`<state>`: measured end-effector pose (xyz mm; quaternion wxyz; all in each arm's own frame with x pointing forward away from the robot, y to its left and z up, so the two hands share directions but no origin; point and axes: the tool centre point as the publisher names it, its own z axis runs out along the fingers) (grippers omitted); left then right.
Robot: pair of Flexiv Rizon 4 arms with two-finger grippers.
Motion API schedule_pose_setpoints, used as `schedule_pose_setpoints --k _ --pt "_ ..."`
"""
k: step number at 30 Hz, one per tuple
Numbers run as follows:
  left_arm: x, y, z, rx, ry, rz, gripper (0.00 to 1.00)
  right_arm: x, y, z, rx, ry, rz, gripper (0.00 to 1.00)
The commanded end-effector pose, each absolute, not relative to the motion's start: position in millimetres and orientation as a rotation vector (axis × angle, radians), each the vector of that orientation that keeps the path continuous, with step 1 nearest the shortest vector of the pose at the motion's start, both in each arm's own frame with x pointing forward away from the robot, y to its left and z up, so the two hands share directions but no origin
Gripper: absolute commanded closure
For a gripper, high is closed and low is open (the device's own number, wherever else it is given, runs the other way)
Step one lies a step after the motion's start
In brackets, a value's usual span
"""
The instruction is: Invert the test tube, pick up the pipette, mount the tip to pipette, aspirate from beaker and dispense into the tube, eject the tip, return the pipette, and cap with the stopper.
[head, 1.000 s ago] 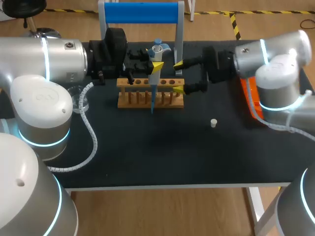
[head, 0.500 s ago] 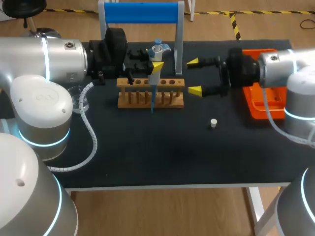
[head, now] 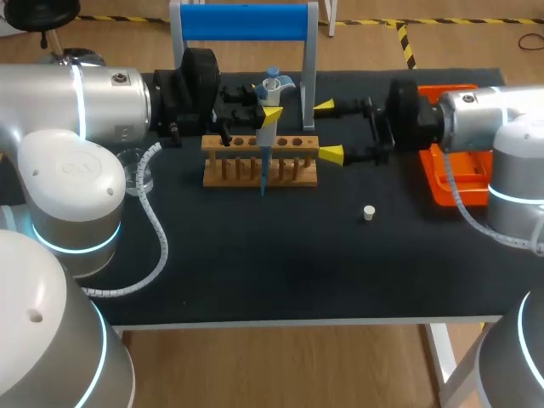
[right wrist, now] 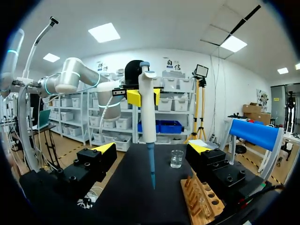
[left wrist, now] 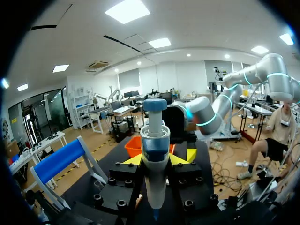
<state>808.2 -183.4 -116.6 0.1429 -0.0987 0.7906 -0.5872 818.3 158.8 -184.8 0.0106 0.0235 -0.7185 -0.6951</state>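
My left gripper (head: 269, 114) is shut on the white pipette (head: 271, 88), which stands upright over the wooden tube rack (head: 216, 143). The pipette's blue tip (head: 263, 172) points down in front of the rack. In the left wrist view the pipette (left wrist: 154, 168) stands between the yellow fingers (left wrist: 132, 160). My right gripper (head: 328, 130) is open just off the rack's right end, level with the pipette (right wrist: 146, 112), and nothing is in it. The white stopper (head: 369, 212) lies on the mat nearer the front. I cannot make out the test tube.
A glass beaker (head: 140, 171) stands by my left arm, also seen as the beaker (right wrist: 176, 158) beyond the pipette. An orange tray (head: 463, 188) lies at the right under my right arm. A blue-topped stand (head: 244, 22) rises behind the rack.
My right gripper drew back to the right from the rack's end, then edged slightly back toward it, still open. Its arm swung and uncovered the orange tray. The left arm and pipette stayed still.
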Motion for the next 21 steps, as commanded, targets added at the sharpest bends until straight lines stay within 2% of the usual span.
schedule_pose_setpoints --k 1,4,7,14,21 --pt "808.1 -182.9 -117.0 -0.283 2.278 -1.696 1.0 814.3 168.4 -180.9 0.068 -2.246 -2.174 0.0" --pt "808.1 -182.9 -117.0 -0.283 2.278 -1.696 1.0 812.3 174.9 -177.4 0.078 -2.231 -2.189 0.0" --pt "808.1 -182.9 -117.0 -0.283 2.278 -1.696 1.0 810.6 181.6 -175.0 0.087 -2.221 -2.186 0.07" --pt "808.1 -182.9 -117.0 -0.283 2.278 -1.696 1.0 807.8 198.5 -172.1 0.113 -2.204 -2.169 0.07" --pt "808.1 -182.9 -117.0 -0.283 2.278 -1.696 1.0 808.4 208.9 -169.6 0.095 -2.219 -2.141 0.14"
